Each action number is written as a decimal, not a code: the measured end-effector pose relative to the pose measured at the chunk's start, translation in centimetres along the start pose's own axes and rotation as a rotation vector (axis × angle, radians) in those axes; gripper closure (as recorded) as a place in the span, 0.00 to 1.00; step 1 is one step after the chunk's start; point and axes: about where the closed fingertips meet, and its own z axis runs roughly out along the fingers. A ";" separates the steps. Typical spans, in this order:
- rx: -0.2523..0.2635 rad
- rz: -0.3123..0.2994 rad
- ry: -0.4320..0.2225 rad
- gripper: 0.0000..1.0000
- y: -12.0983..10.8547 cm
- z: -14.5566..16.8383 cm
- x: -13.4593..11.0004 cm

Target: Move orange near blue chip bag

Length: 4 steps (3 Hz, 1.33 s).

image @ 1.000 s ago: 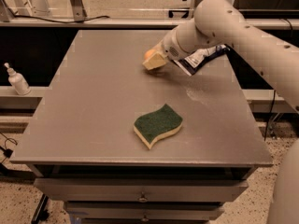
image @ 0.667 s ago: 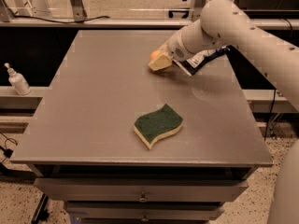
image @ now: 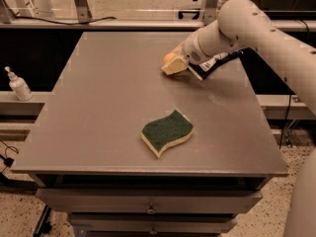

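Camera view: gripper (image: 172, 66) sits low over the far right of the table (image: 103, 102), opening beside the orange (image: 169, 58), which peeks out at its tip. Bag (image: 213, 65) lies just right of it, mostly under the arm. Sponge (image: 167, 131) is near the front edge, well apart.
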 end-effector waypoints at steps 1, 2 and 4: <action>0.000 0.000 0.000 0.36 0.0 0.0 -0.1; 0.000 0.000 0.000 0.12 0.0 -0.1 -0.1; -0.037 -0.057 -0.014 0.00 -0.5 0.0 -0.4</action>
